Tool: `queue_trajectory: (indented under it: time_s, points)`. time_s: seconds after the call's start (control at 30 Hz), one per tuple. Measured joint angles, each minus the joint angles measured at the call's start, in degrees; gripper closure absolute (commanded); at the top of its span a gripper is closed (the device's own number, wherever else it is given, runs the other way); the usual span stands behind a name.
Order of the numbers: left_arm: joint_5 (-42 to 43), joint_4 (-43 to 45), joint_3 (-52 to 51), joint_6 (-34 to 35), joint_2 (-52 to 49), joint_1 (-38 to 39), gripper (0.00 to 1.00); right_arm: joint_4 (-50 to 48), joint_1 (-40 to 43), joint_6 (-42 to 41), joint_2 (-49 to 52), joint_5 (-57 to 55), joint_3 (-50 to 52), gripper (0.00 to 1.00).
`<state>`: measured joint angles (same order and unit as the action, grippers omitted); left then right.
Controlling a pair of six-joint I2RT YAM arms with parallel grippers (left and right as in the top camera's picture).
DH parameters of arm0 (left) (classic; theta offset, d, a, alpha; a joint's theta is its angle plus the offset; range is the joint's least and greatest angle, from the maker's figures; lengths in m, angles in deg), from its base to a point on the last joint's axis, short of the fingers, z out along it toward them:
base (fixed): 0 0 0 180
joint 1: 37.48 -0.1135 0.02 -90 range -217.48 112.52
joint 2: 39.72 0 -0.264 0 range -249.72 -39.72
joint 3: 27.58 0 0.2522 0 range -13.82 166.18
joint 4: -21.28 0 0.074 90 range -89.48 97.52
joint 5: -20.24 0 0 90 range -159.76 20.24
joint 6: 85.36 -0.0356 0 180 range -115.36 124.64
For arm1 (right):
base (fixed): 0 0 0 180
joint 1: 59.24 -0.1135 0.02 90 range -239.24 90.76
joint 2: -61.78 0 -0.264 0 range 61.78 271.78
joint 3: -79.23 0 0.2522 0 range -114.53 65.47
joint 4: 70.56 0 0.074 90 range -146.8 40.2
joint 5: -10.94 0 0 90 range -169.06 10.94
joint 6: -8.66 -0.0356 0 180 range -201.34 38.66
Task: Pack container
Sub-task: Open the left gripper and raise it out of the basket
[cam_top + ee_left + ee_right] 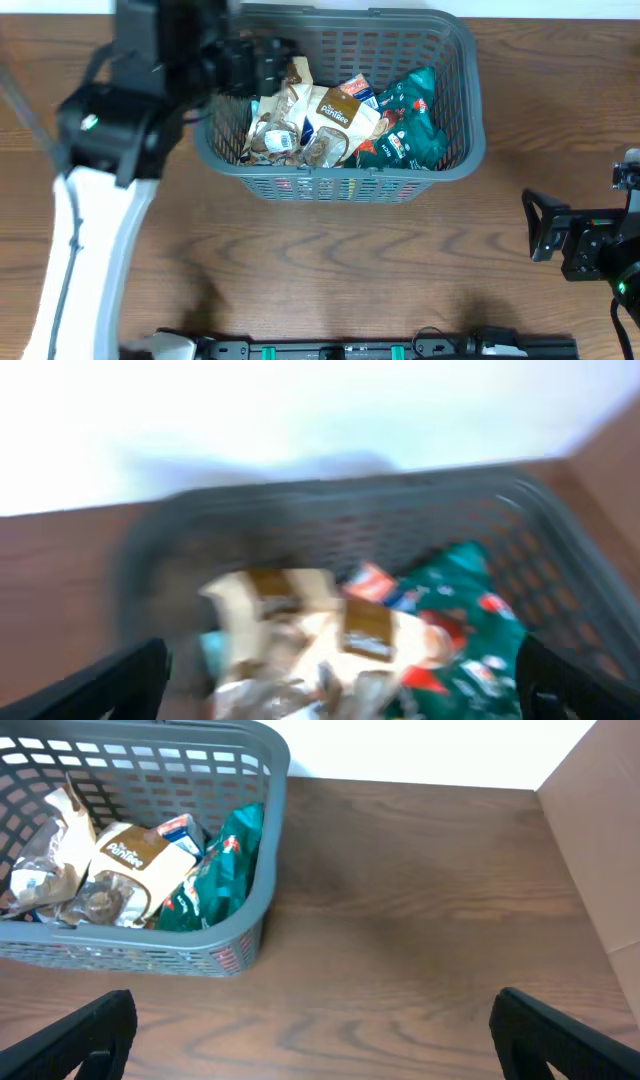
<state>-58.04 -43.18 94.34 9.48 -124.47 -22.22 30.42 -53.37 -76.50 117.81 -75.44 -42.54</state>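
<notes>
The dark grey slatted container (330, 186) stands at the far middle of the wooden worktop (330, 270). Snack packets lie inside it: a beige packet with a brown label (340, 118) near the middle and a green packet (408, 128) toward the right wall. The left end effector (342, 648) hangs over the container's left end, spread wide and holding nothing. The right end effector (532, 226) is well apart to the right, also wide and empty.

Wood-grain table (330, 260); white wall (420, 750) behind; brown panel (600, 850) right.
</notes>
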Motion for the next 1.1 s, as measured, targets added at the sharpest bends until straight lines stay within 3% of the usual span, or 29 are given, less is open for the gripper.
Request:
queue_trajectory:
  time_s: [0.2, 0.37, 1.1]
  points:
    - [-11.91, -7.37, 0.13, -0.02, 3.89, -2.99, 0.01, 0.02, 0.0, 0.02, 0.0, 0.0, 0.0, 0.01]
    - [-16.39, -9.14, 0.13, -0.02, 4.07, -4.04, 0.01, 0.0, 0.0, 0.0, 0.0, 0.02, 0.0, 0.01]
    - [-18.16, -9.14, 0.13, -0.04, 4.07, -4.02, 0.01, 0.0, 0.0, 0.0, 0.0, 0.02, 0.0, 0.01]
